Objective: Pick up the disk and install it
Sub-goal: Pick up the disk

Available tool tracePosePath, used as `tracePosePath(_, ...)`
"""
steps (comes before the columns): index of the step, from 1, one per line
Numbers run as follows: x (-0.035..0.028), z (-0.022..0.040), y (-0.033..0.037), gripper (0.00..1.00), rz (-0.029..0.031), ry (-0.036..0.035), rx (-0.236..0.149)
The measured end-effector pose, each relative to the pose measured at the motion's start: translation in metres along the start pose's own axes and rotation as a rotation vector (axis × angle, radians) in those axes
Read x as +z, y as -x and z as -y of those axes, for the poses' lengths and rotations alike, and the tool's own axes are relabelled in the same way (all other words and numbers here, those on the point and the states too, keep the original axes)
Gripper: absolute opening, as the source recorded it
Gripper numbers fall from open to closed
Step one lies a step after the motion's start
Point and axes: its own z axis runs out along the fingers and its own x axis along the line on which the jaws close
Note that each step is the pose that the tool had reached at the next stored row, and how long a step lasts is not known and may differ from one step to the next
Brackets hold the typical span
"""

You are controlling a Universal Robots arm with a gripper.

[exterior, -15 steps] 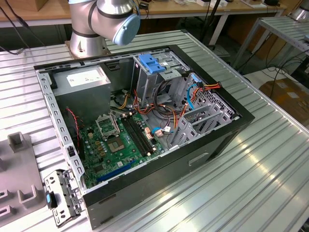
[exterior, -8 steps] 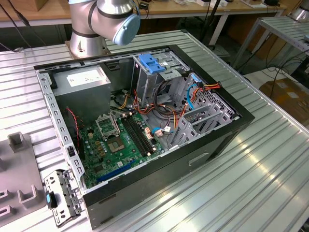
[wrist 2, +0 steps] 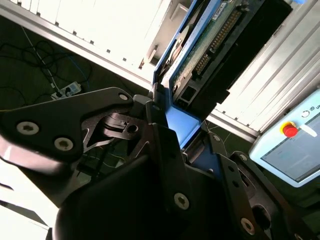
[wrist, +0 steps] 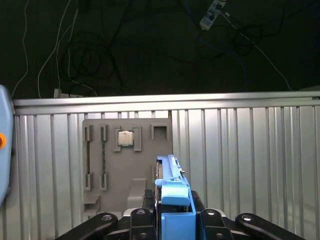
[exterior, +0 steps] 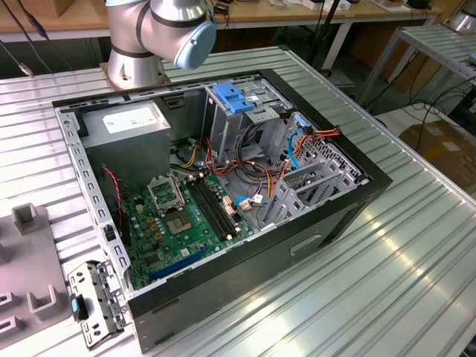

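My gripper (wrist: 172,222) is shut on the disk (wrist: 170,172), which stands edge-on between the black fingers (wrist: 220,220) with its blue carrier rail facing the camera. In the second wrist view the disk (wrist 2: 212,42) shows its green circuit board and connector side, edged by the blue rail, with the gripper (wrist 2: 167,127) clamped on its near end. Below it in the first wrist view lies the ribbed metal table (wrist: 250,150). In the exterior view the open computer case (exterior: 357,190) lies on its side, with a metal drive cage (exterior: 245,123) topped by a blue latch (exterior: 233,97).
The arm's base (exterior: 137,44) stands behind the case. Inside are a grey power supply (exterior: 130,126), a green motherboard (exterior: 182,216) and loose cables (exterior: 297,141). A grey fixture plate (wrist: 125,165) holds a chip. A pendant with a red button (wrist 2: 290,130) lies nearby.
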Motion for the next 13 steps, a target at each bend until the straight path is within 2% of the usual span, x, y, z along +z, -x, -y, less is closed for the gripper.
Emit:
tracePosePath(1,0.0000,0.0065,0.0002,0.37,0.0000,-0.0001,0.000)
tracePosePath(2,-0.0001,0.0091,0.0004,0.37,0.0000,-0.0001,0.000)
tracePosePath(13,-0.0003,0.0240,0.0010,0.37,0.0000,0.0000,0.000)
